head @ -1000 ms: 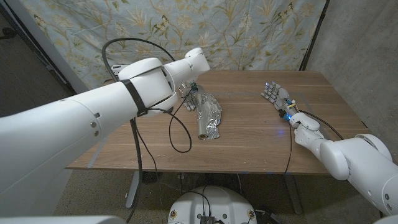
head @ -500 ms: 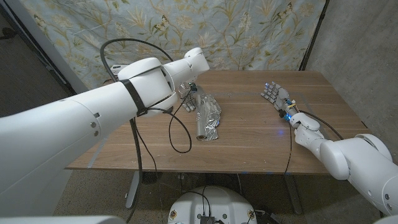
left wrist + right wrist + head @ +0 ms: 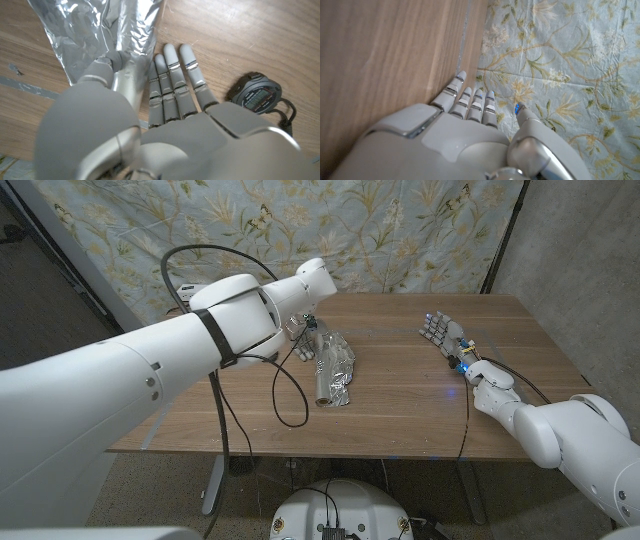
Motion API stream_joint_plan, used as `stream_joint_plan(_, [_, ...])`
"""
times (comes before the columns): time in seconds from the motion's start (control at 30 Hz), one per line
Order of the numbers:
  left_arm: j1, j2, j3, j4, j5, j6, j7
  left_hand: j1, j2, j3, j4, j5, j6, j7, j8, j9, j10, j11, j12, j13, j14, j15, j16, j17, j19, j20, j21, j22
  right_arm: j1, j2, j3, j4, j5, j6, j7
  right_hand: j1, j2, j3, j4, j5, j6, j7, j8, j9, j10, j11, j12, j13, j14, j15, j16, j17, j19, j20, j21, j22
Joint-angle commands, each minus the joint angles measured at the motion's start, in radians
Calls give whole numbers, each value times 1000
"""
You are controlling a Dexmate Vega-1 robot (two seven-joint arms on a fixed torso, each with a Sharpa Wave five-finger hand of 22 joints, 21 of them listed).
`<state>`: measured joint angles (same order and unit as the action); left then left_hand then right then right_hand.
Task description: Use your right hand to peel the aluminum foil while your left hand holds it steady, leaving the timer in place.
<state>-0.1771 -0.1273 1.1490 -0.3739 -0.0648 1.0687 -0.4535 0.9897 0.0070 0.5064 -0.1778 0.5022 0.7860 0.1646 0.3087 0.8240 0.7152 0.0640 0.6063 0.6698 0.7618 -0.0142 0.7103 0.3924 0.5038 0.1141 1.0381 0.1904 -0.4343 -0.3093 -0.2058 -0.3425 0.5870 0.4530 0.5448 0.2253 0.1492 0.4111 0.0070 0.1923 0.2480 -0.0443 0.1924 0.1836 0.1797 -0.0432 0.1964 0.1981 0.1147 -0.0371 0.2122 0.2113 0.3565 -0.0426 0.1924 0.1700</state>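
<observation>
A crumpled sheet of aluminum foil (image 3: 335, 367) lies mid-table, with its roll end toward the front edge. My left hand (image 3: 305, 332) is at the foil's far left end. In the left wrist view its fingers (image 3: 172, 80) stretch out on the wood beside the foil (image 3: 100, 35), and the thumb and fingers grip the foil roll between them. A black digital timer (image 3: 256, 95) with a cord lies on the table just past those fingers. My right hand (image 3: 446, 338) is far off on the right side of the table, fingers spread (image 3: 470, 100), holding nothing.
A floral curtain (image 3: 380, 230) hangs behind the table's far edge. Black cables (image 3: 285, 395) loop from my left arm over the wood left of the foil. Bare wood (image 3: 400, 380) separates the foil from my right hand. Tape strips (image 3: 30, 87) mark the table.
The foil's near end has shifted very slightly toward my left. Both hands stay about where they were.
</observation>
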Motion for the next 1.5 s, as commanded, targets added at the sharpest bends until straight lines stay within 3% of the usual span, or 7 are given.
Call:
stream_joint_plan(0.03, [1, 0, -13, -4, -6, 20, 36, 73, 64, 30, 3, 0, 15, -5, 13, -359, 16, -3, 8, 6, 33, -19, 7, 7, 9, -6, 10, 3, 0, 0, -11, -1, 2, -2, 3, 1, -1, 8, -2, -1, 10, -3, 5, 5, 5, -6, 2, 3, 10, -12, 7, 5, 5, -10, 3, 2])
stream_joint_plan(0.4, [-6, 21, -38, -38, -26, 97, 74, 93, 62, 32, 5, -2, 55, -24, 44, -339, 53, -27, 25, 16, 70, -42, 15, 20, 28, -21, 29, 3, -1, -3, -17, -2, 8, 4, 19, 1, 0, 8, -3, -1, 10, -1, 5, 5, 5, -7, 2, 3, 10, -13, 7, 6, 5, -10, 3, 2])
stream_joint_plan(0.6, [25, 162, -54, -341, -65, 235, 112, 98, 62, 33, 6, -3, 57, -26, 51, -333, 60, -30, 29, 21, 74, -46, 13, 23, 28, -23, 33, 2, 6, -5, -30, -1, 3, -4, 19, 0, 0, 9, -3, -1, 10, -2, 5, 5, 5, -6, 2, 3, 10, -13, 7, 6, 5, -10, 3, 2])
stream_joint_plan(0.7, [28, 205, -52, -419, -90, 256, 135, 100, 61, 34, 7, -3, 62, -31, 56, -329, 58, -30, 29, 24, 77, -46, 12, 25, 29, -24, 35, 2, 9, -3, -35, -2, 3, -3, 21, 0, 0, 9, -3, -1, 10, -2, 5, 5, 5, -6, 2, 3, 10, -13, 7, 6, 5, -10, 3, 2])
stream_joint_plan(0.93, [25, 247, -58, -472, -151, 268, 175, 102, 60, 33, 8, -3, 61, -30, 62, -322, 62, -28, 32, 29, 83, -49, 11, 29, 28, -25, 39, 2, 10, -4, -43, -3, 4, 3, 27, 0, 0, 9, -3, -1, 10, -2, 5, 5, 5, -6, 2, 3, 10, -14, 7, 6, 5, -10, 3, 2])
stream_joint_plan(1.27, [14, 266, -34, -501, -207, 252, 186, 104, 59, 32, 10, -4, 66, -34, 66, -322, 65, -31, 32, 32, 90, -50, 9, 35, 30, -26, 45, 1, 6, -3, -55, -4, 11, 18, 37, 0, 0, 10, -4, -1, 10, -2, 4, 5, 4, -7, 2, 3, 10, -13, 7, 6, 5, -10, 3, 2])
stream_joint_plan(1.5, [21, 286, -57, -541, -242, 243, 206, 105, 58, 31, 11, -5, 68, -36, 70, -320, 70, -33, 33, 34, 93, -53, 7, 39, 30, -30, 48, 1, 2, -5, -66, -7, 16, 38, 46, -1, 1, 10, -4, -1, 9, -3, 4, 6, 5, -6, 2, 3, 10, -13, 7, 7, 5, -10, 3, 2])
